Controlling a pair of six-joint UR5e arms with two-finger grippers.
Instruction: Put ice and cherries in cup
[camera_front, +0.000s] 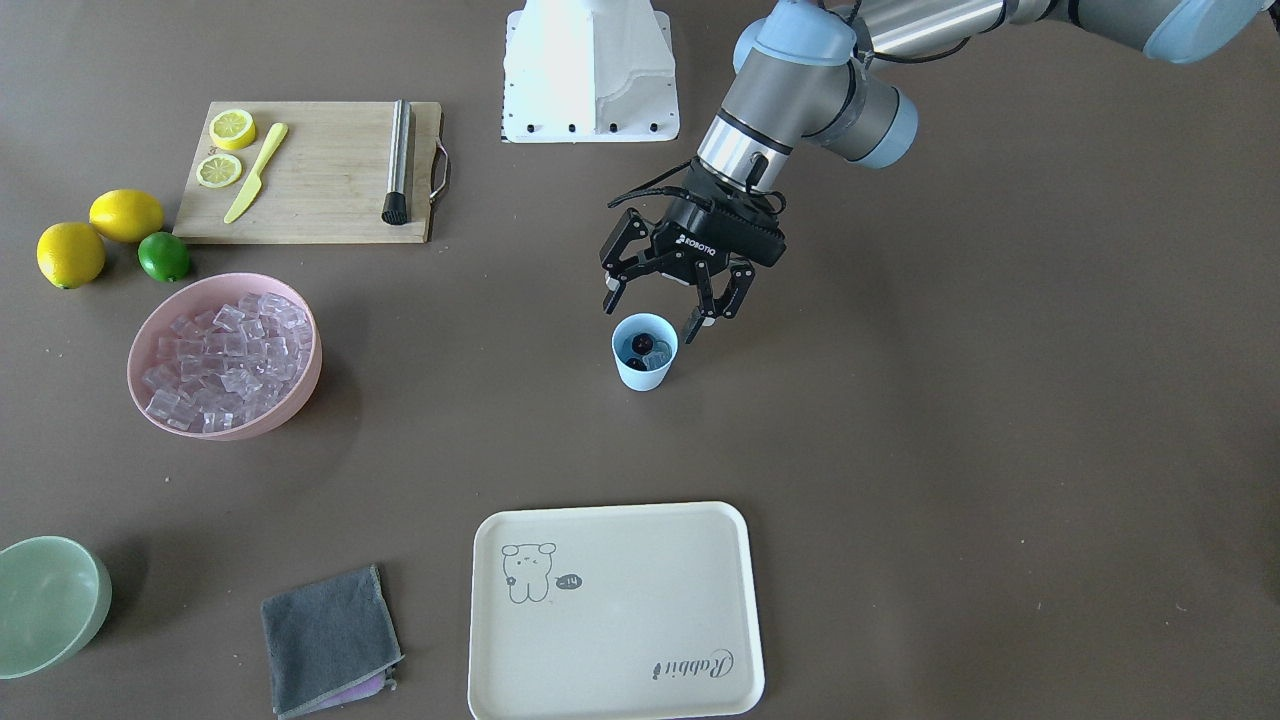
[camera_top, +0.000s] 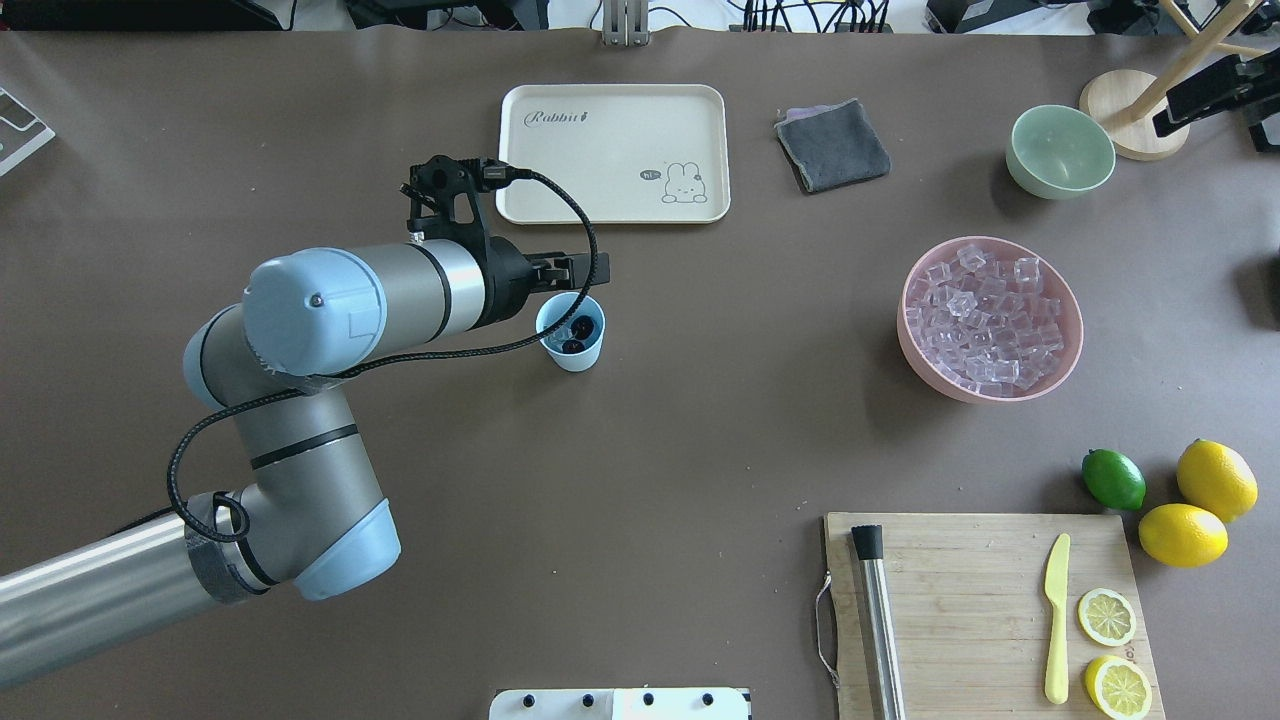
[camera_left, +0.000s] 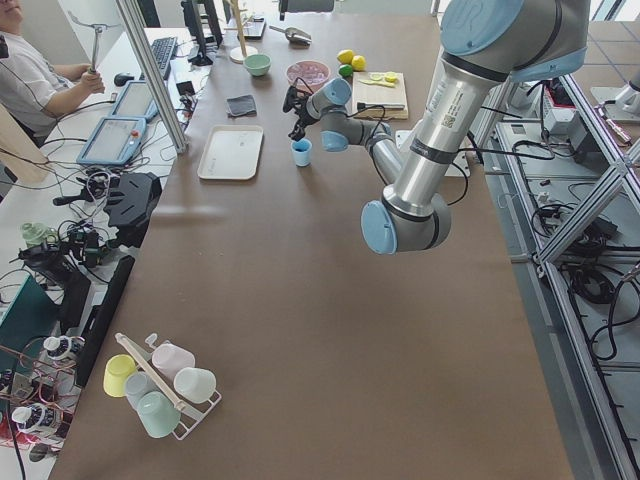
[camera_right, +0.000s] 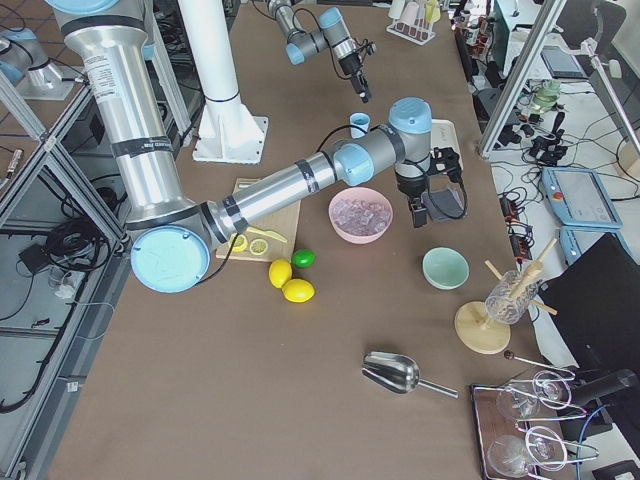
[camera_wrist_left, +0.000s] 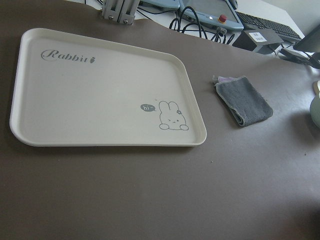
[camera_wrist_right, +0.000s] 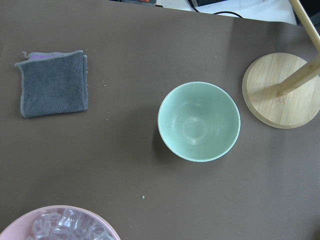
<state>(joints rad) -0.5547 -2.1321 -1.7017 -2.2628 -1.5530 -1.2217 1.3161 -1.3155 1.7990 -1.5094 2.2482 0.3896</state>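
Exterior front-facing view: the left gripper hangs just above the cup. Its fingers are spread wide, one to each side of the rim, and hold nothing. The cup stands upright on the surface, well apart from everything else. Inside it lie two dark cherries, with at least one clear cube beside them. More ice fills a pink bowl, well off from the cup toward the robot's right. A tray lies beyond the cup, away from the robot. The right gripper shows in the exterior right view, past the pink bowl from the cup and near a grey cloth. Its fingers are open.
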